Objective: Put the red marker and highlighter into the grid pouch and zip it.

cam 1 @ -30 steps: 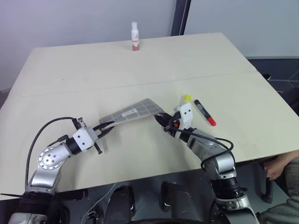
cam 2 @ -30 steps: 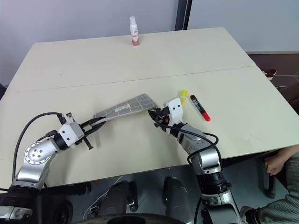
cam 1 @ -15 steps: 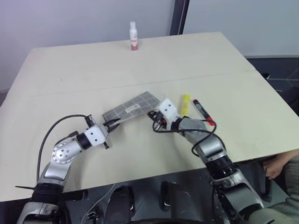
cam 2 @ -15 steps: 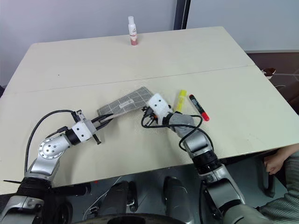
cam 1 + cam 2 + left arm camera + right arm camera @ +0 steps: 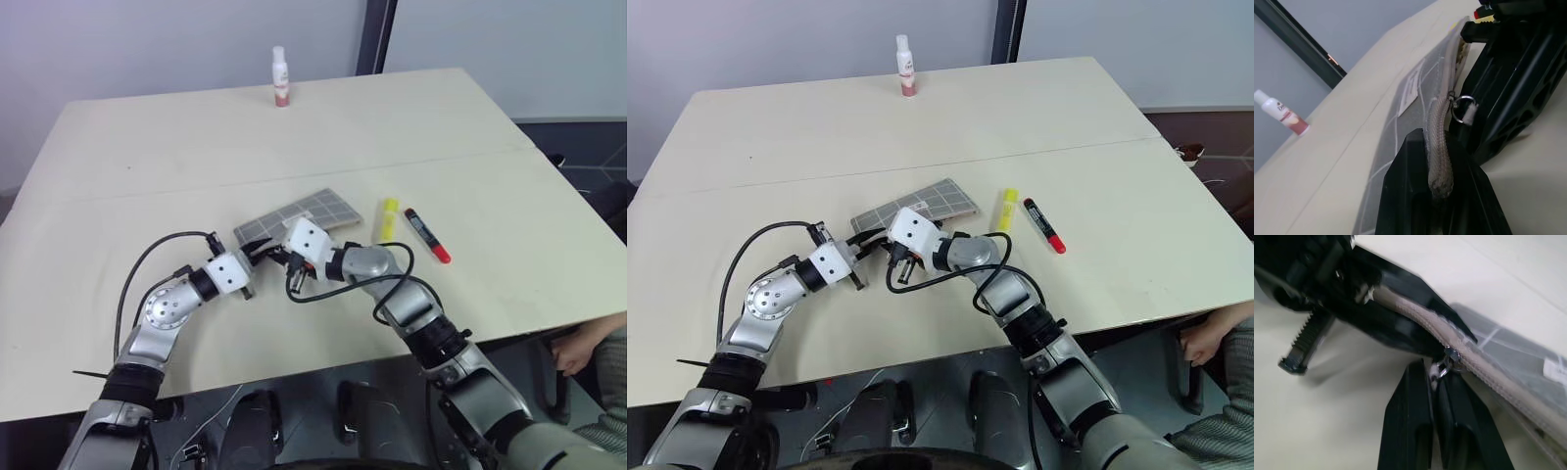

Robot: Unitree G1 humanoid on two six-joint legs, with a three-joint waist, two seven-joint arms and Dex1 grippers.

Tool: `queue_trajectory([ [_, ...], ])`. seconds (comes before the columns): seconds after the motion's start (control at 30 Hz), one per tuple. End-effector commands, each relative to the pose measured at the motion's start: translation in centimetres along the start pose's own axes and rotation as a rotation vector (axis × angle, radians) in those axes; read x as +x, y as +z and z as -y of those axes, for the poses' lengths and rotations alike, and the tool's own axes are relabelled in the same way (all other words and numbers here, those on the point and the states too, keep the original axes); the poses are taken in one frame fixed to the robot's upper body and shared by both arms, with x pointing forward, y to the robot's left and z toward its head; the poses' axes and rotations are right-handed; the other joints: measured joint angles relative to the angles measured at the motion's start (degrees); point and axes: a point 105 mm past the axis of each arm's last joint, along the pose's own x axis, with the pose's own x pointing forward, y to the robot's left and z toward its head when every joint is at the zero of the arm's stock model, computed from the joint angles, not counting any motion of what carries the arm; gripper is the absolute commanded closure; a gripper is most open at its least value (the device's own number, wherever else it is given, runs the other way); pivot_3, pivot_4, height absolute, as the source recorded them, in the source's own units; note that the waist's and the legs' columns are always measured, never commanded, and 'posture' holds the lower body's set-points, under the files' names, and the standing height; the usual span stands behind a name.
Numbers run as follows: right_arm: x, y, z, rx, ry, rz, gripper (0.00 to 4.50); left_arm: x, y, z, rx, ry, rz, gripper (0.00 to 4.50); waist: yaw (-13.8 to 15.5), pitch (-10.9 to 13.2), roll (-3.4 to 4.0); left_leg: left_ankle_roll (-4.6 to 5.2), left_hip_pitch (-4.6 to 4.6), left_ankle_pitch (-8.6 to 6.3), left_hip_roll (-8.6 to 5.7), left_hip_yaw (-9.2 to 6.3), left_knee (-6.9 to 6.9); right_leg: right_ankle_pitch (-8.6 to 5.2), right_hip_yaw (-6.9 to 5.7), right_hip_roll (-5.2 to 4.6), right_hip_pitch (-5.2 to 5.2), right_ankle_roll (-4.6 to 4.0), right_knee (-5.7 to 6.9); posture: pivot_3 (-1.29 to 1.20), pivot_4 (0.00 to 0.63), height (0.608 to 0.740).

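Lying flat, grey grid pouch [image 5: 921,208], white lines, small label, beige zipper

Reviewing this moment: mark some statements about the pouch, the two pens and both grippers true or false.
1. The left gripper is shut on the zipper edge of the flat grey fabric grid pouch. True.
2. The yellow highlighter is already inside the pouch. False: it lies on the beige table beside the pouch.
3. The black red-capped marker lies next to the highlighter, farther from the pouch. True.
4. The right gripper is open above the marker. False: it is shut on the zipper pull tab.
5. A small bottle stands near the table's far edge. True.
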Motion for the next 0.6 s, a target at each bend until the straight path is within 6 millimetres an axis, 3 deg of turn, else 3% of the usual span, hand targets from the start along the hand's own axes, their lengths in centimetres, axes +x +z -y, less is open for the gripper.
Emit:
queue_trajectory([
  [0.03,0.4,2.1,-0.3,-0.044,0.021,0.069,3.74,0.9,1.3,-0.3,0.019,0.011,0.046,4.50,0.0,0.0,0.00,0.00,0.00,0.00,0.00,0.00,0.00,0.00,0.00,0.00,0.00,0.00,0.01,0.00,0.150,0.740],
  [0.07,0.2,1.9,-0.1,-0.047,0.018,0.067,3.51,0.8,1.3,-0.5,0.016,0.018,0.045,4.50,0.0,0.0,0.00,0.00,0.00,0.00,0.00,-0.01,0.00,0.00,-0.01,0.00,0.00,0.00,0.01,0.00,0.150,0.740],
  [0.13,-0.6,1.7,0.5,-0.064,-0.019,0.068,2.45,0.4,1.2,-0.8,0.013,0.029,0.038,4.50,0.0,0.0,0.00,-0.01,0.00,0.01,0.00,-0.01,0.00,0.00,-0.01,0.00,0.01,0.00,0.01,0.00,0.150,0.740],
  [0.27,-4.1,0.9,1.4,0.036,-0.093,0.148,0.36,-0.7,0.8,-2.2,0.013,0.076,0.012,4.50,0.3,0.0,-0.02,-0.01,0.00,0.00,0.00,-0.06,0.01,-0.02,-0.03,-0.01,0.04,0.02,-0.01,0.00,0.150,0.740],
  [0.3,-5.2,0.6,1.4,0.056,-0.120,0.166,0.06,-0.9,0.8,-2.4,0.010,0.086,0.010,4.50,0.3,0.0,-0.02,-0.01,-0.02,0.00,-0.01,-0.05,0.00,-0.02,-0.03,-0.02,0.03,0.02,-0.02,0.00,0.150,0.740],
  [0.43,-9.4,1.3,1.1,0.059,-0.187,0.293,0.06,-1.5,0.7,-2.8,0.014,0.097,0.003,4.50,0.2,0.0,-0.04,-0.02,-0.01,0.00,-0.03,-0.06,0.00,-0.03,-0.03,-0.05,0.06,0.02,-0.06,0.00,0.150,0.740],
  [0.6,-14.5,2.2,2.4,0.206,-0.408,0.419,0.06,-2.0,0.3,-3.2,0.004,0.110,-0.013,4.50,0.2,0.0,-0.04,-0.04,0.06,-0.01,0.01,-0.17,0.00,-0.08,-0.03,0.05,0.05,0.09,-0.01,0.00,0.150,0.740],
])
